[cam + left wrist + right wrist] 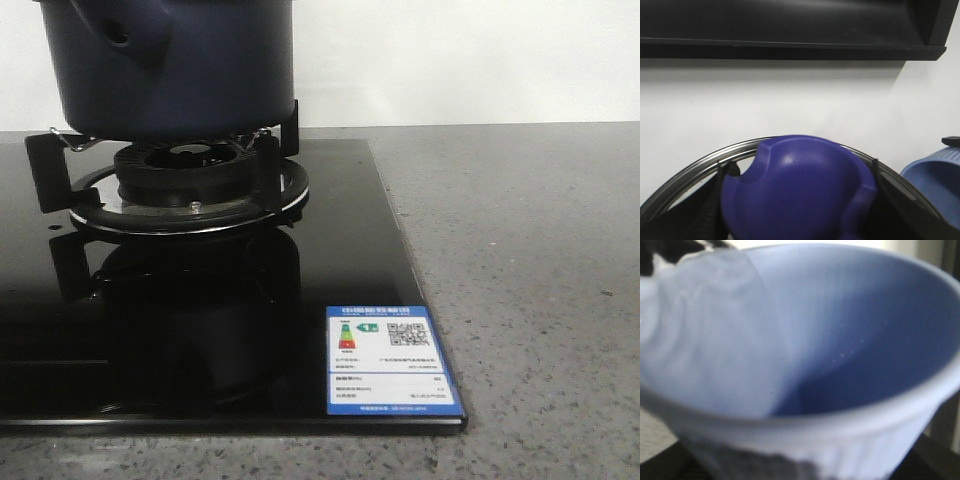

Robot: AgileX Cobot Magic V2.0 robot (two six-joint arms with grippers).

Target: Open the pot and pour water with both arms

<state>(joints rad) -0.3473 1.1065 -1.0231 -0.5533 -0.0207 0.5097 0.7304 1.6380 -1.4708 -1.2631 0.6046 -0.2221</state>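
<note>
The dark navy pot [170,70] stands on the gas burner [190,175] at the far left of the front view; its stubby hollow handle [120,35] shows, its top is cut off. No gripper shows in that view. My left gripper [797,210] is shut on the blue lid knob [795,190], with the lid's steel rim [700,167] arching behind it. The pale blue ribbed cup [805,340] fills the right wrist view, sitting in my right gripper [800,462], whose fingers are mostly hidden. The cup also shows in the left wrist view [932,185].
The burner sits on a black glass hob [350,250] with a blue-edged energy label [390,360] at its front right corner. Grey speckled counter [530,300] lies to the right. A black hood or shelf [790,30] runs along a white wall.
</note>
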